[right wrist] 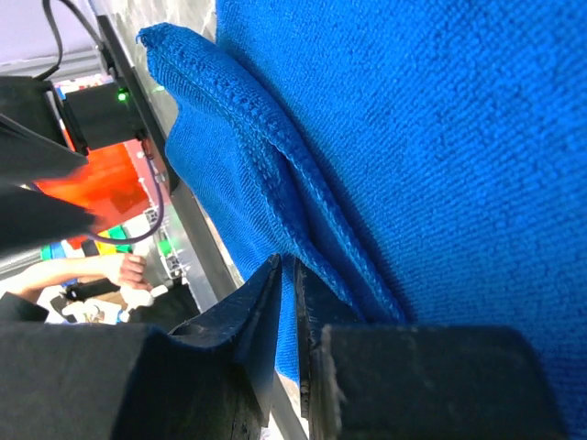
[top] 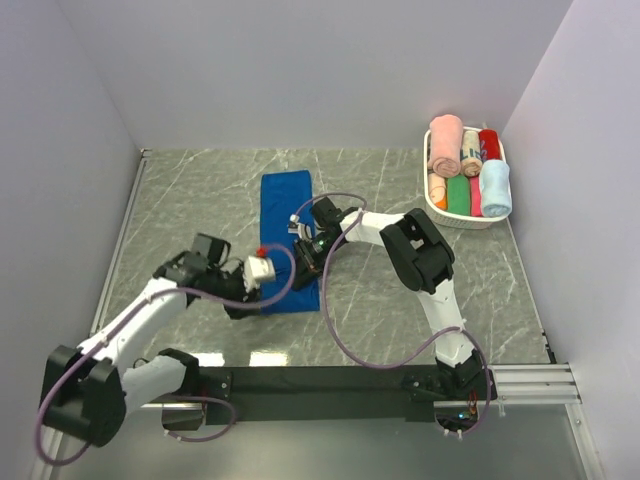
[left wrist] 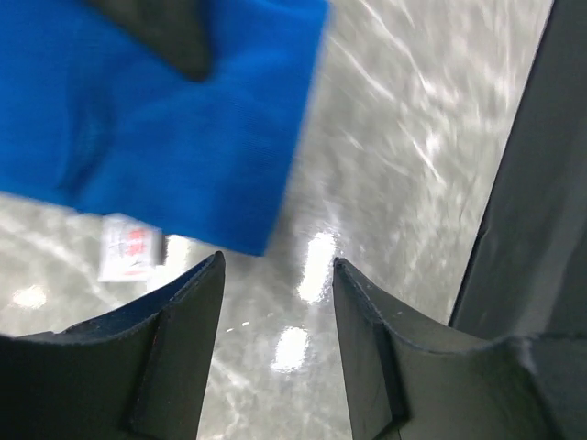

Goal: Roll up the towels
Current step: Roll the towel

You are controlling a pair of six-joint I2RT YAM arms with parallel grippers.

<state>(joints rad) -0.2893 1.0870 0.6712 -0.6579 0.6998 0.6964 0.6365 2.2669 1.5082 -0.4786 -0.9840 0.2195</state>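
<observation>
Starting on the left: the left gripper [left wrist: 277, 268] low over the bare counter [top: 200, 200], just off the near left corner of the royal blue towel [top: 285, 200]. Its fingers [left wrist: 183, 321] spread apart, nothing between them but shiny marble-look surface. Also a small white tag [left wrist: 131, 247] with red print poking out at that towel corner.

Moving to the middle: royal blue towel lying on the counter, long way running near to far. Far end spread out smooth, near end down by both grippers. Looks a bit rumpled along the near right edge, with a hemmed fold bunched up in the right wrist view.

Then the right gripper [right wrist: 286, 275], right on that edge. Fingers pinched nearly together on the hem, so clamped onto the royal blue towel. Can't tell how much cloth sits in the pinch.

Far right corner: a white basket [top: 462, 221] packed with rolled towels. Rolled up at its right side, the pale sky blue towel [top: 495, 188], just near of a red towel [top: 489, 142], with a green towel [top: 459, 195] to its left and a pink towel [top: 444, 143] at the far left. Well apart from both grippers.
</observation>
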